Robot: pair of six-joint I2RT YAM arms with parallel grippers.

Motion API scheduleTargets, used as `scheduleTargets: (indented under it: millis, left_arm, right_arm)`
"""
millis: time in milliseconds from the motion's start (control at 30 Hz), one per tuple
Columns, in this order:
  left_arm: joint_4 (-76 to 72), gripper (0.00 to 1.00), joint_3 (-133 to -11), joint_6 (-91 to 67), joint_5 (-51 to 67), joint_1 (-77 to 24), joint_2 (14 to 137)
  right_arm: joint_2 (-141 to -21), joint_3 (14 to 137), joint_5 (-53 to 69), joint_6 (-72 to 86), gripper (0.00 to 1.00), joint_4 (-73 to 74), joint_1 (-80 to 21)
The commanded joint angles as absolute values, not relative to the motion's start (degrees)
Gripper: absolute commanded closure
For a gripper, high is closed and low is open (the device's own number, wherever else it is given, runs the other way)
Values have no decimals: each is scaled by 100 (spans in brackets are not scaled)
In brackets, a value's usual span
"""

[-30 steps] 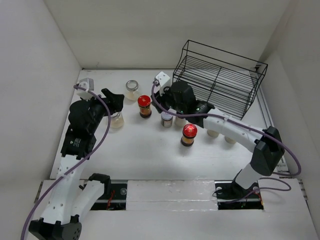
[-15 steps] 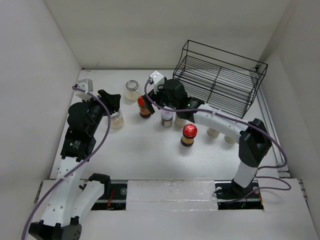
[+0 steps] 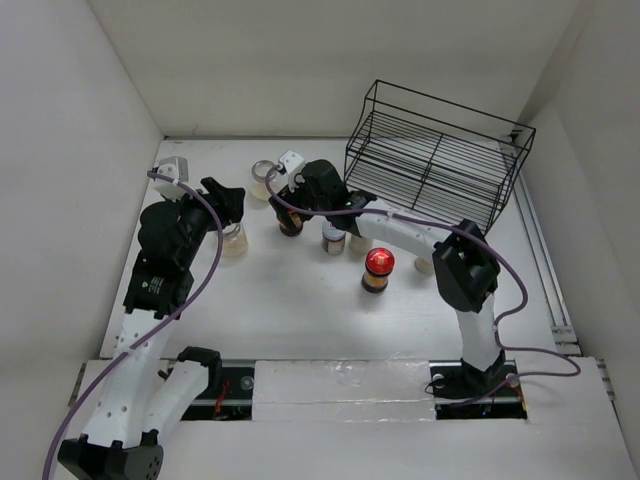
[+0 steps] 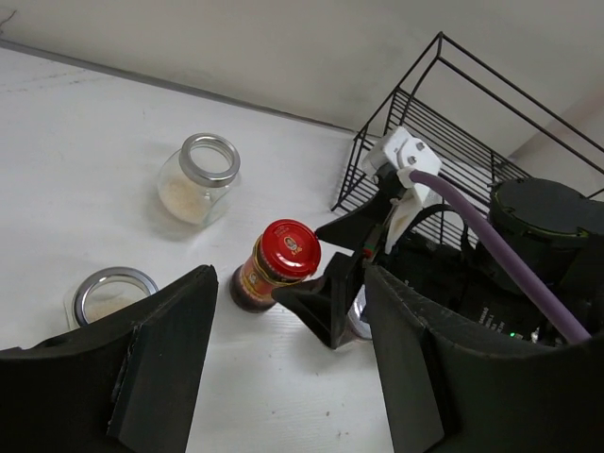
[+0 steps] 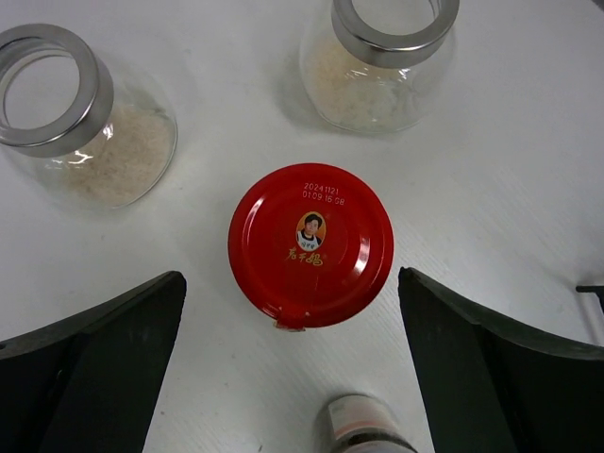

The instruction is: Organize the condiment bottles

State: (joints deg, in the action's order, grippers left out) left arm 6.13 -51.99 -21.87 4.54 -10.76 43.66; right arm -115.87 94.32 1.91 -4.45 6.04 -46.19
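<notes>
A dark jar with a red lid point(image 5: 310, 243) stands upright on the white table, and my right gripper point(image 5: 291, 283) hovers over it, open, a finger on each side and apart from it. The top view shows that gripper point(image 3: 288, 203) covering most of the jar point(image 3: 291, 226). Two clear glass jars point(image 5: 71, 113) point(image 5: 392, 57) with pale powder stand beyond it. My left gripper point(image 4: 283, 311) is open with nothing between its fingers, and it looks towards the same jar point(image 4: 278, 264). A second red-lidded jar point(image 3: 378, 265) stands further right.
A black wire rack point(image 3: 435, 160) stands at the back right. A small capped shaker point(image 3: 333, 238) is close beside the red-lidded jar, under the right arm. A pale shaker point(image 3: 424, 266) shows by the right arm's elbow. White walls close the table on three sides.
The right arm has swung left from the shaker to above the back red-lidded jar, and its jaws have opened wide. The left arm has hardly moved.
</notes>
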Motion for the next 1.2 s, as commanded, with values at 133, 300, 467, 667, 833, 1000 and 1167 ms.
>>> scheduleTargets:
  millis: [133, 300, 467, 667, 833, 1000, 1167]
  left_arm:
    - [404, 40, -5150, -2145, 527, -1055, 4342]
    - [404, 40, -5150, -2145, 580, -1055, 4342]
    - [352, 42, -5150, -2145, 703, -1055, 4342]
    - [352, 43, -5150, -2145, 703, -1055, 4342]
    - [352, 43, -5150, -2145, 703, -1055, 4342]
    - [352, 43, -5150, -2145, 703, -1055, 4342]
    - [352, 43, -5150, -2145, 703, -1055, 4342]
  right_arm:
    - [-11917, 10054, 457, -396, 0, 466, -4562]
    - [-11971, 9984, 343, -273, 9, 176, -4562]
    - [-12085, 9932, 176, -220, 34, 1, -4562]
    - [-11805, 9861, 176, -220, 50, -255, -4562]
    - [-11050, 9607, 123, -272, 52, -571, -4509]
    - [-10249, 9545, 693, -272, 52, -852, -4089]
    - [-9826, 9965, 1011, -80, 52, -853, -3420]
